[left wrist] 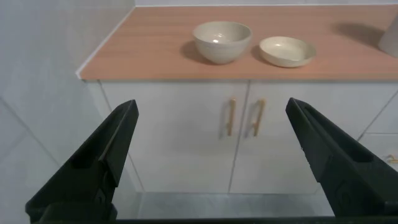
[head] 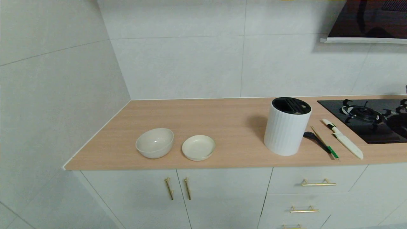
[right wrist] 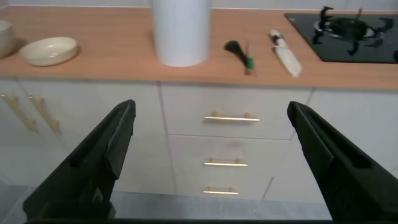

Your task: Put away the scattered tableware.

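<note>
Both arms' jaws gape wide, empty; beyond the knife (head: 342, 139), the hob (head: 376, 133) is cut off.

On counter (head: 222, 117), near front edge: bowl (head: 155, 142) at left, dish (head: 198, 147) just right of it. Well apart to the right stands holder (head: 287, 126); right of that, in order: spoon (head: 314, 138), chopsticks (head: 324, 142), knife (head: 342, 139). Hob (head: 365, 117) far right. Drawers (head: 318, 183) below.
</note>
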